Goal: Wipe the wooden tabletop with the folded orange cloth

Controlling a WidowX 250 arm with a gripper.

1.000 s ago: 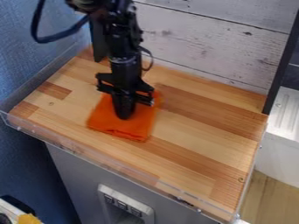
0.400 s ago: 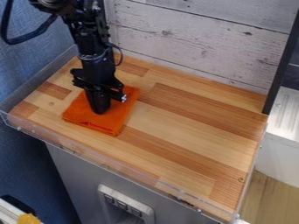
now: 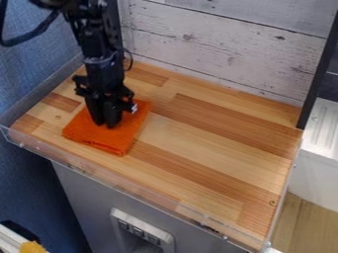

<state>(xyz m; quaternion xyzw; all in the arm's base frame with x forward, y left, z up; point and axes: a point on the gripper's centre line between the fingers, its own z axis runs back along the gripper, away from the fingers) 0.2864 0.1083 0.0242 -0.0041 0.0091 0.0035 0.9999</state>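
1. Black hand (image 3: 105,125): slightly open, narrow gap at the tips, pointing down onto the orange cloth (image 3: 102,140).
2. Cloth: folded into a rough square, flat on the left part of the wooden tabletop (image 3: 218,153), layered edge toward the camera.
3. Arm (image 3: 99,44): black, comes in at upper left, near-vertical above the cloth, cable (image 3: 33,35) looping off its left side.
4. Clear rim (image 3: 129,188) along the tabletop's near edge; whitewashed plank wall (image 3: 224,49) behind.
5. Blue wall (image 3: 33,69) at left. Grey front (image 3: 79,197) below, with a light switch panel (image 3: 142,230). White ribbed surface (image 3: 323,128) at right.
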